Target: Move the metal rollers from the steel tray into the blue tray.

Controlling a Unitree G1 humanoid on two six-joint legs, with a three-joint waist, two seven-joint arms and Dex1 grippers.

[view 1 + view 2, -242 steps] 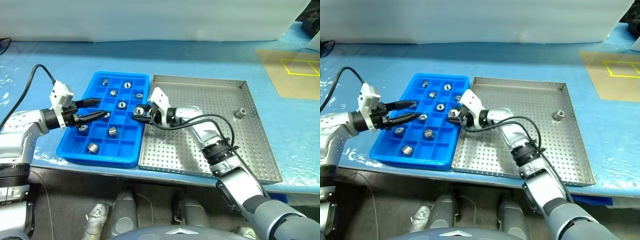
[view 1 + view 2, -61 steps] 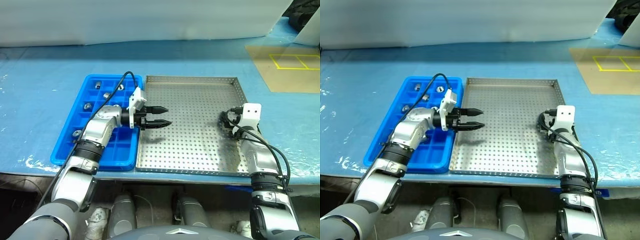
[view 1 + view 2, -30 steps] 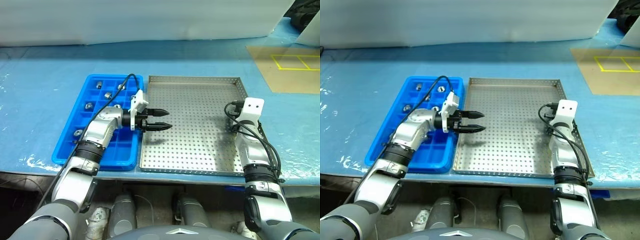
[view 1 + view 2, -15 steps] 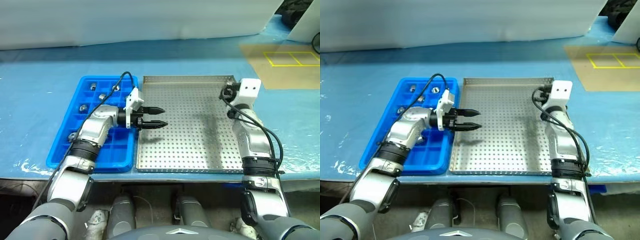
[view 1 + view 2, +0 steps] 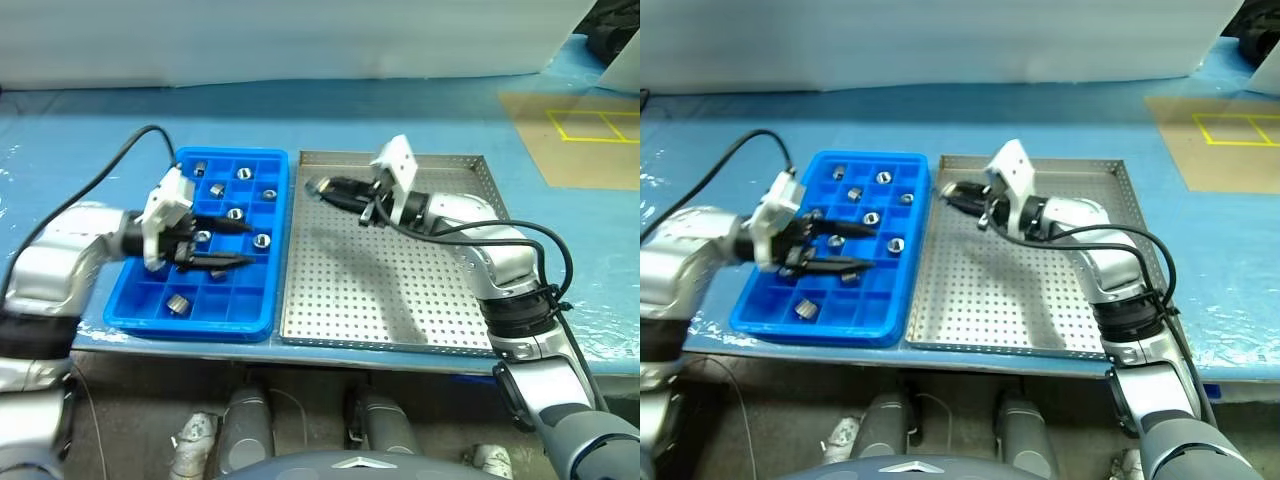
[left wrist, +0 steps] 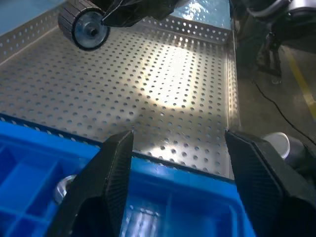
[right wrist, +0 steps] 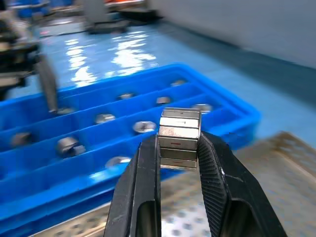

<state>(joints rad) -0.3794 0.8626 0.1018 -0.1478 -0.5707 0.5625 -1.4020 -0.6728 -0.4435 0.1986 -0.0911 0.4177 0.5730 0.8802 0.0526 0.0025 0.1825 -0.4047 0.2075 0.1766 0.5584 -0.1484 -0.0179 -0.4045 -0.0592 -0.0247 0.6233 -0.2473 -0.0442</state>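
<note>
My right gripper [image 5: 326, 187] is shut on one of the metal rollers [image 7: 179, 129], a short shiny cylinder held above the far left corner of the steel tray [image 5: 420, 300], close to the blue tray [image 5: 190, 318]. The same roller [image 6: 89, 29] shows in the left wrist view, over the perforated floor. Several more rollers, such as one [image 5: 262, 240] near the right rim, lie in the blue tray's square compartments. My left gripper [image 5: 245, 243] hovers open over the middle of the blue tray, its fingers [image 6: 113, 163] pointing toward the steel tray with nothing between them.
Both trays sit side by side on a blue-covered table near its front edge. A brown sheet with yellow tape marks [image 5: 585, 140] lies at the far right. A white wall [image 5: 300, 40] runs along the back. A black cable [image 5: 110, 180] arcs from my left arm.
My right gripper has swung from the steel tray's far right corner to its far left corner, carrying the roller. My left gripper has pulled back from the steel tray's edge to over the blue tray.
</note>
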